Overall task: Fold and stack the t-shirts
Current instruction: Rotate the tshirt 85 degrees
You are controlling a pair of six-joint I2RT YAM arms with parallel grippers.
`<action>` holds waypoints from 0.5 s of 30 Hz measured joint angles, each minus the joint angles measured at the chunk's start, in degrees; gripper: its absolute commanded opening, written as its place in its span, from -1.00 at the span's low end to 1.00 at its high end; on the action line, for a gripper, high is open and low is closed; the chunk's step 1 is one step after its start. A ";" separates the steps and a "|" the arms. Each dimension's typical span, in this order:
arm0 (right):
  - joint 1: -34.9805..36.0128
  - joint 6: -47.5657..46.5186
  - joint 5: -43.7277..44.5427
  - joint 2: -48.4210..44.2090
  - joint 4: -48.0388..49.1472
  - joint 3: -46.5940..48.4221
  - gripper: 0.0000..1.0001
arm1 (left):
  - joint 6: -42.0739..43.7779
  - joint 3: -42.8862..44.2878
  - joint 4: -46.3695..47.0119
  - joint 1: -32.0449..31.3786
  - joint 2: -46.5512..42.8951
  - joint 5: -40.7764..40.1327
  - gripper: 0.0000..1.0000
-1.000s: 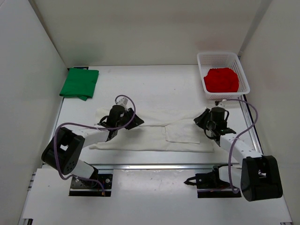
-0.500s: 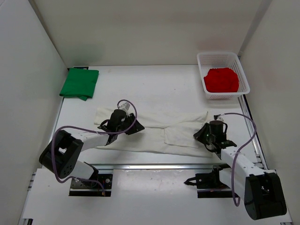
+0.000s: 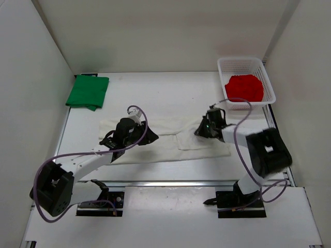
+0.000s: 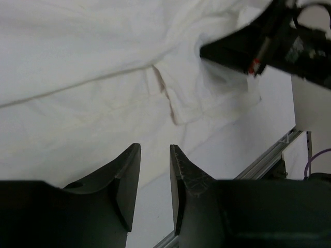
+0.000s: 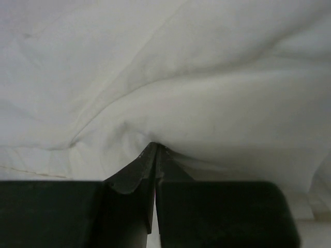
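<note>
Right end effector (image 5: 155,149) pinches shut on a fold of the limp white cloth t-shirt (image 3: 165,142) spread across the tabletop (image 3: 170,95); left end effector (image 4: 154,155) hangs apart above it. Likely soft, light: grip hems.

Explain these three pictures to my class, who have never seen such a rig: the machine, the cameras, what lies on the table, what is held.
Two robot arms are bolted at the near edge of a table. The wide picture looks down from above and behind: left arm on the left, right arm on the right. The other two come from wrist cameras. A white t-shirt lies spread out; a folded green t-shirt lies far left; a red t-shirt sits in a white basket. The right jaws are shut, pinching the white cloth; the left jaws stand open above it.
</note>
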 measured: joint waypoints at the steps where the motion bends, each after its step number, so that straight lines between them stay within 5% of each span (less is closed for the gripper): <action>1: -0.22 -0.52 -0.79 3.82 0.09 3.80 -0.99 | 0.22 -0.22 -0.66 0.52 -1.22 0.02 -0.19; 4: -1.03 -3.34 -3.87 21.77 -5.53 26.86 -1.00 | 0.92 -0.98 -2.93 2.73 -5.22 0.09 -0.19; 11: -1.09 -9.94 -11.58 64.06 -26.38 98.27 -1.00 | 2.49 -1.92 -9.75 5.84 -11.76 -0.68 -0.18; 15: -0.52 -11.30 -13.64 55.49 -28.59 89.81 -0.77 | 2.78 -2.91 -11.50 6.12 -12.20 -1.07 -0.20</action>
